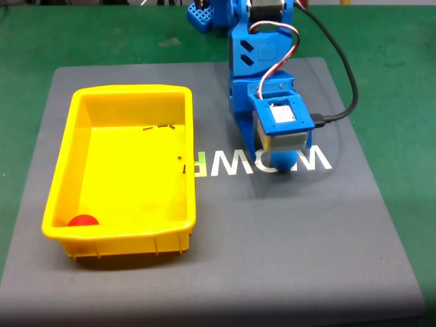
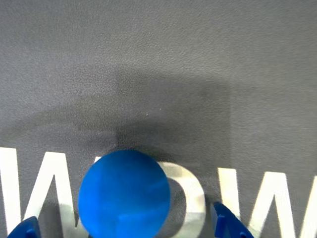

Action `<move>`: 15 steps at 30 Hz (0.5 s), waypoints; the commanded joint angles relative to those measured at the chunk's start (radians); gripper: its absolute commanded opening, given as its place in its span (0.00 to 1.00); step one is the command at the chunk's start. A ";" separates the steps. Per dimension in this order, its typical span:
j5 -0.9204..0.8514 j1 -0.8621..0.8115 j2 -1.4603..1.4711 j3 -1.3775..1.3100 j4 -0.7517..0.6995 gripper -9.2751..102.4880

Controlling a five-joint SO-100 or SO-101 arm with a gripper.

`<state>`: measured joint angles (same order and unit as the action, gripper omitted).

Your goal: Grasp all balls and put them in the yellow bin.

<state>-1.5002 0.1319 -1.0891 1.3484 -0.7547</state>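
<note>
Down over the grey mat (image 1: 327,225), blue arm (image 1: 255,61) bent low, wrist camera housing (image 1: 285,126) hanging right above the white "WOW" lettering (image 1: 272,163) near the mat's middle. Blue ball (image 2: 124,194) sitting on that lettering in the wrist view, close against the bottom edge of the picture, shadow of the arm spread over the mat behind it. Gripper (image 2: 130,230) straddling it: one blue fingertip (image 2: 25,229) poking in at the lower left, the other at the lower right, jaws spread wide, ball between them and seemingly untouched on either side, though the contact zone sits at the very edge of view. Over at the mat's left side in the fixed view, yellow bin (image 1: 184,129) lying lengthwise, red ball (image 1: 83,221) tucked into its near-left corner. Green table surface (image 1: 41,41) beyond the mat's far edge.
</note>
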 commanded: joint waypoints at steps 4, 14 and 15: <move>0.006 0.014 0.029 -0.115 0.020 0.41; -0.002 0.014 0.107 -0.187 0.020 0.40; -0.002 0.014 0.114 -0.192 0.020 0.40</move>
<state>-1.5002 0.1427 -0.9710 1.2180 -0.7547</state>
